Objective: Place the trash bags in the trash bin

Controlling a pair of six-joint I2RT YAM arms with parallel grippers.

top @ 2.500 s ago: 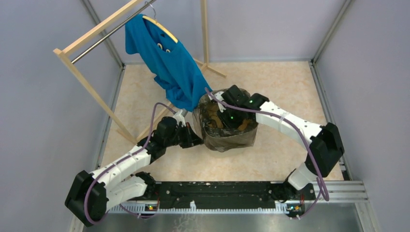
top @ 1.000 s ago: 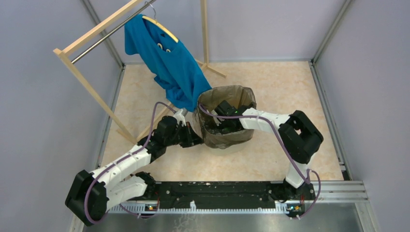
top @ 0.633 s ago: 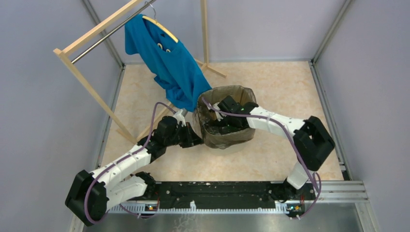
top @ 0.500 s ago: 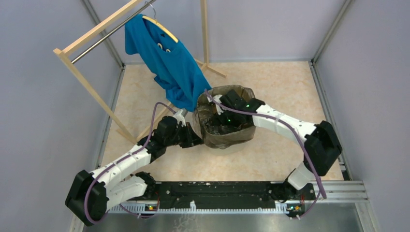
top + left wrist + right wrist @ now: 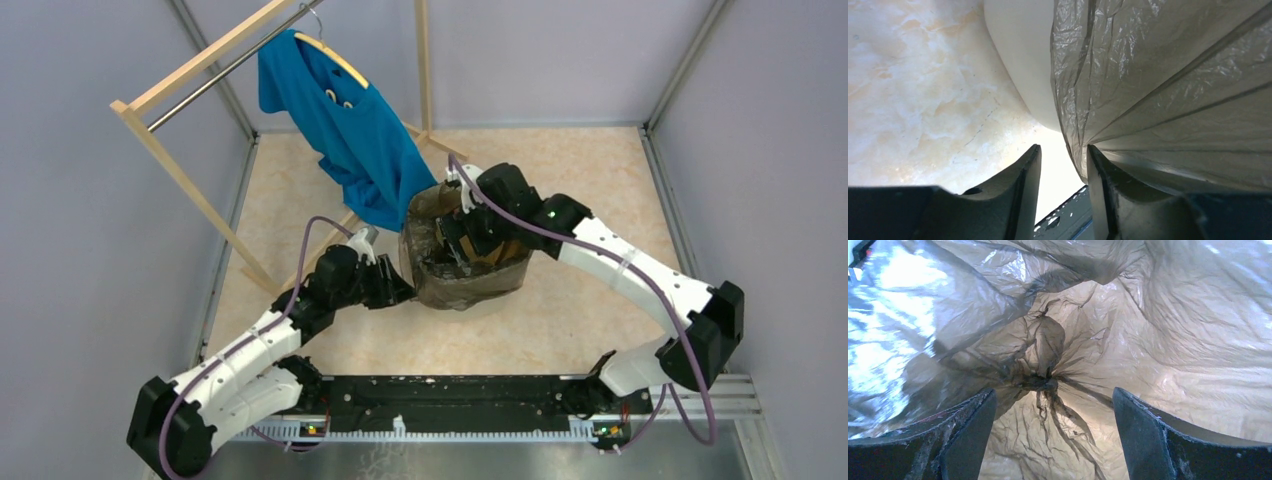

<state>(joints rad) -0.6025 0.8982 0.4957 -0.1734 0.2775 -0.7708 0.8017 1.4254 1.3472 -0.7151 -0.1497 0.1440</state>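
Note:
The trash bin (image 5: 470, 292) stands mid-floor with the dark, see-through trash bag (image 5: 425, 240) lining it and draped down its outside. My right gripper (image 5: 460, 238) hangs over the bin's mouth, pointing down. In the right wrist view it (image 5: 1054, 390) is wide open above the bag's gathered, knotted bottom (image 5: 1044, 376), touching nothing. My left gripper (image 5: 405, 290) is at the bin's lower left side. In the left wrist view it (image 5: 1063, 147) is open. The bag's film (image 5: 1173, 90) hangs over its right finger (image 5: 1100, 185), next to the bin's cream wall (image 5: 1023, 60).
A wooden clothes rack (image 5: 170, 150) stands at the back left. A blue shirt (image 5: 350, 130) on its hanger hangs down to the bin's left rim. Grey walls close the floor (image 5: 580, 180) on three sides. A metal rail (image 5: 450, 400) runs along the near edge.
My right gripper has risen from deep inside the bin to its mouth and opened wide. The left gripper has opened off the bag's film at the bin's side.

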